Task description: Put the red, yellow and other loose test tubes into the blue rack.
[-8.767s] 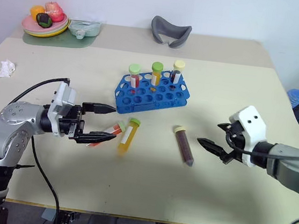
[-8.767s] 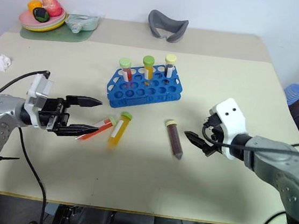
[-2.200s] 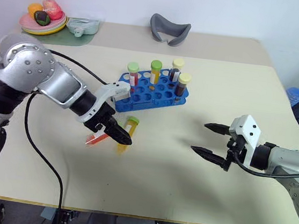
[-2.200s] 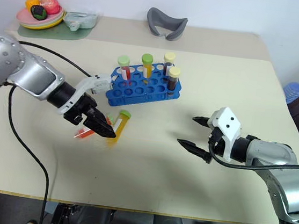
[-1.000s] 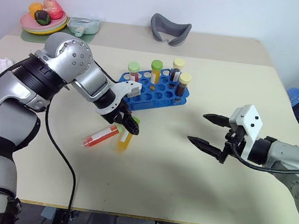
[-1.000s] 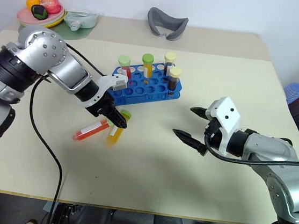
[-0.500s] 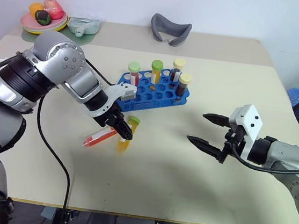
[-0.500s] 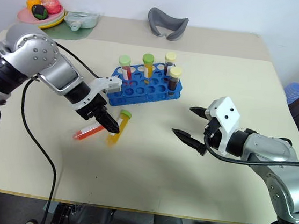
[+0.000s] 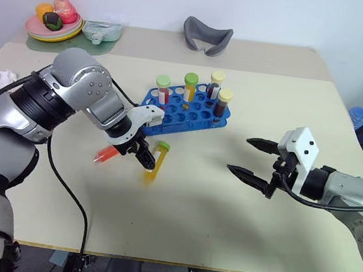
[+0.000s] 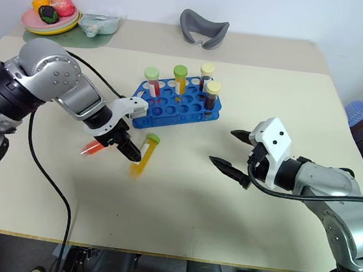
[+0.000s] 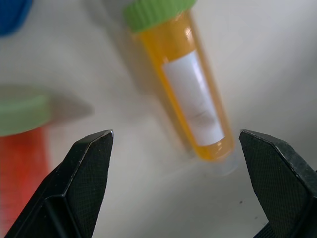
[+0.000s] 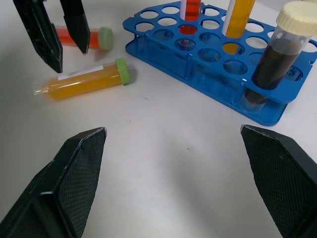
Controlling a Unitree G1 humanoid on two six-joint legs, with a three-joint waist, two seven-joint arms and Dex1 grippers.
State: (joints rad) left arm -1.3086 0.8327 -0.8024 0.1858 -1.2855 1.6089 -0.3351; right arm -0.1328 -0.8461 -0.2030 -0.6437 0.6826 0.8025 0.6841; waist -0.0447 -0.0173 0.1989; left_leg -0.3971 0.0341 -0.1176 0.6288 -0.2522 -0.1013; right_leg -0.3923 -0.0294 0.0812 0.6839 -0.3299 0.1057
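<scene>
I see my left gripper (image 9: 141, 155) with jaws spread wide, pointing down over the table (image 9: 180, 208) between the red tube (image 9: 108, 154) and the yellow tube (image 9: 155, 162); both tubes lie loose; the yellow one's white label (image 11: 194, 97) shows no writing I can read; my right gripper (image 9: 252, 160) is spread too, holding nothing; the blue rack (image 9: 187, 110) holds the brown tube (image 9: 222, 102).

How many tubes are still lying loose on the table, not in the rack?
2. The yellow tube lies just in front of the blue rack, and the red-orange tube lies beside it, partly covered by the left gripper, whose jaws are open above them.
</scene>
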